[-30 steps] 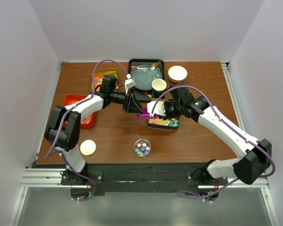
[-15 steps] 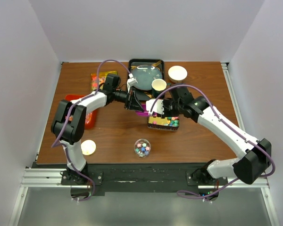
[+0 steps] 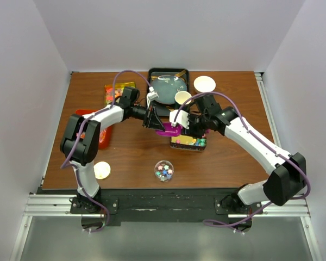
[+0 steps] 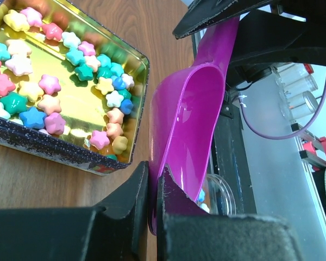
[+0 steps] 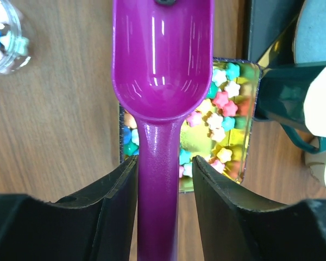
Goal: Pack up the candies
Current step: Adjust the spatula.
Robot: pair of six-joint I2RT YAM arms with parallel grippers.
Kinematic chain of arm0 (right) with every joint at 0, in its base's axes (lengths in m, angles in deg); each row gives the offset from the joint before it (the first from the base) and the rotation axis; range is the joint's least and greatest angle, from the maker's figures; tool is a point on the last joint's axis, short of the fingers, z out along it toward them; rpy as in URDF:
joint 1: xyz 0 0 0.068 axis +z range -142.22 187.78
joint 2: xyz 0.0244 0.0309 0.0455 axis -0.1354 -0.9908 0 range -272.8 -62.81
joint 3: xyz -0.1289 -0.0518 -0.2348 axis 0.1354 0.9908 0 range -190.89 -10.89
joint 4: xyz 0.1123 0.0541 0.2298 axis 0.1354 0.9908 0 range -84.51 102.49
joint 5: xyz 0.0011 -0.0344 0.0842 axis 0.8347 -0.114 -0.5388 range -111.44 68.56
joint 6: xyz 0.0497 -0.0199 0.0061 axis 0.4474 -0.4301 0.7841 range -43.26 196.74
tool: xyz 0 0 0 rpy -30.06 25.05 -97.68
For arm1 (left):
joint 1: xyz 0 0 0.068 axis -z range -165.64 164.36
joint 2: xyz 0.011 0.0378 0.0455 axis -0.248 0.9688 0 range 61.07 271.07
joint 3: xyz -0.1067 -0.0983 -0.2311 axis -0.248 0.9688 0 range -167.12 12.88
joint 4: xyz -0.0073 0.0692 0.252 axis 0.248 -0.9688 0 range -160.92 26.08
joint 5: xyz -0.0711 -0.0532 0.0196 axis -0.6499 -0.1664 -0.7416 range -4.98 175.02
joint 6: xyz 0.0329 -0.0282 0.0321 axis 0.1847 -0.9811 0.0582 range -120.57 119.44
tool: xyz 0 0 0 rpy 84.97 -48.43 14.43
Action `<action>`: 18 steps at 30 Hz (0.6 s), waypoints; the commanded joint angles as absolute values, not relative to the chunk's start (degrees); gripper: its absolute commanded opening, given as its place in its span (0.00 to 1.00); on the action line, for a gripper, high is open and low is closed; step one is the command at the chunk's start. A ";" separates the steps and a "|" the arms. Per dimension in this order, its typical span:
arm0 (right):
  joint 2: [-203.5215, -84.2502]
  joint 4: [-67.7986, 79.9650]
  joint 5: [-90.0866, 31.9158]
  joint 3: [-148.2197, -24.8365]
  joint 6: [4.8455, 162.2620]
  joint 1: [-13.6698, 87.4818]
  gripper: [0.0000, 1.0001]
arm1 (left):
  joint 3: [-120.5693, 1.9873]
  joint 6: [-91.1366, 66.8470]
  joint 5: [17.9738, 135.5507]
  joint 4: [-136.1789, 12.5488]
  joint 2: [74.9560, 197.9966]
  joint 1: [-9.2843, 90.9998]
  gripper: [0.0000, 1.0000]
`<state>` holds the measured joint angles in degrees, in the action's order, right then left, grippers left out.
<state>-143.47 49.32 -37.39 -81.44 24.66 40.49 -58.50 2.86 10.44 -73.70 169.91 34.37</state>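
**Candies** (image 4: 49, 87): star-shaped pastel pieces in pink, blue, green, yellow and white lie loose in an open gold tin (image 4: 143, 64) at mid-table. The bulk of the stock is there. A small share lies in a clear round jar (image 3: 163, 170) near the front edge, apart from the tin. The jar appears uncapped.

**Scoop** (image 5: 163, 60): purple plastic, with an empty bowl, held above the tin's edge. No candy is on it.

**Left gripper** (image 4: 152, 175): the jaws are closed, pinching the front lip of the scoop's bowl.

**Right gripper** (image 5: 164, 163): the jaws stand parted on either side of the scoop's handle. A gap shows along one side of it, so they are not clamping.

**Assessment:** the scoop appears to be passing between the two arms. Packing is at an early stage. One small portion is in the jar, and most of the candies are yet to be scooped out and tipped in. A pale round lid (image 3: 101, 169) lies on the table (image 3: 233, 163) to the left of the jar, so capping is also outstanding.

**Elsewhere:** a bright orange-yellow pack (image 3: 115, 91) lies at the back left. Its contents are too small to tell.
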 commanded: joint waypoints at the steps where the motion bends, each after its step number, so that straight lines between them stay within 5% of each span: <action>1: -143.49 50.14 -41.30 -84.11 24.53 40.56 0.44 | -61.30 5.59 6.63 -76.13 170.58 34.22 0.00; 3: -143.75 50.22 -42.97 -84.19 24.09 40.56 0.36 | -61.48 5.59 6.27 -76.14 170.84 34.22 0.00; 4: -144.10 50.40 -43.24 -84.46 24.01 40.65 0.15 | -61.48 5.59 6.27 -76.14 170.93 34.22 0.00; 6: -145.50 52.50 -44.30 -86.38 24.01 40.56 0.00 | -61.57 7.50 8.90 -77.09 170.06 34.13 0.14; 8: -146.47 56.63 -43.42 -88.66 21.48 40.47 0.00 | -60.26 9.10 15.11 -77.02 168.39 34.13 0.41; 13: -148.14 64.88 -37.10 -91.04 12.24 38.11 0.00 | -44.21 7.26 27.96 -58.58 156.18 33.87 0.61; 15: -150.76 67.09 -32.73 -93.33 8.63 36.44 0.00 | -40.40 6.21 34.02 -53.75 153.02 34.22 0.80; 18: -153.94 70.96 -27.27 -97.72 6.34 34.68 0.00 | -33.20 5.33 40.27 -46.30 150.11 36.06 0.83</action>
<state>-150.33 64.14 -36.12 -91.32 13.28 37.28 -39.90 5.98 28.51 -61.53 154.76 34.61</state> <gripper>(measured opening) 0.296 0.829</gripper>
